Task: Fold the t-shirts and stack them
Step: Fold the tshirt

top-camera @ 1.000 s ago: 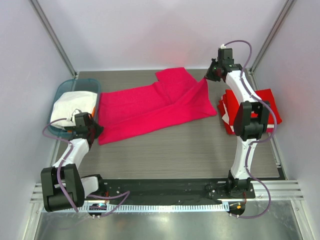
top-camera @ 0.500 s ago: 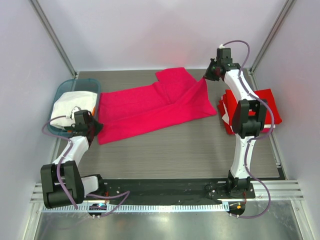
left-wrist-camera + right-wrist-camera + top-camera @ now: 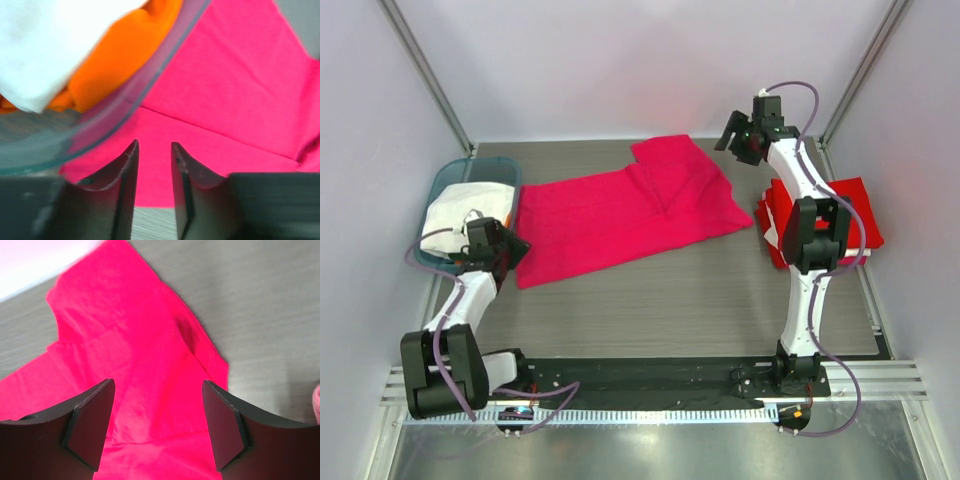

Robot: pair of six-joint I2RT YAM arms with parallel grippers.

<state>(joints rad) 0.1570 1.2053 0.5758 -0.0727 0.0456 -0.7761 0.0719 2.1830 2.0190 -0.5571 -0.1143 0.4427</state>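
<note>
On the grey woodgrain surface (image 3: 720, 290), the magenta-pink t-shirt (image 3: 630, 215) lies spread flat across the middle. Its long body runs from the left arm's side up to the far right, where a sleeve points toward the back wall.

The left hand (image 3: 510, 250) sits low at the shirt's near left corner, just beside the teal plastic basket (image 3: 445, 180). In the left wrist view its two fingers (image 3: 125, 170) stand only narrowly apart. Nothing is pinched between them, and the pink cloth shows through the gap below. The basket's curved rim (image 3: 150, 85) crosses just ahead of them. The white t-shirt (image 3: 455, 210) lies inside the basket over a piece of orange cloth (image 3: 115, 55).

The right hand (image 3: 735, 135) hangs above the far right end of the shirt, near the back of the surface. Its fingers (image 3: 90, 420) are spread wide and hold nothing. In the right wrist view the pink cloth lies flat beneath them, with a soft crease running along its edge.

The stack of folded red t-shirts (image 3: 850, 215) rests at the right side of the surface, partly behind the right arm and just beside the pink shirt's right edge.
</note>
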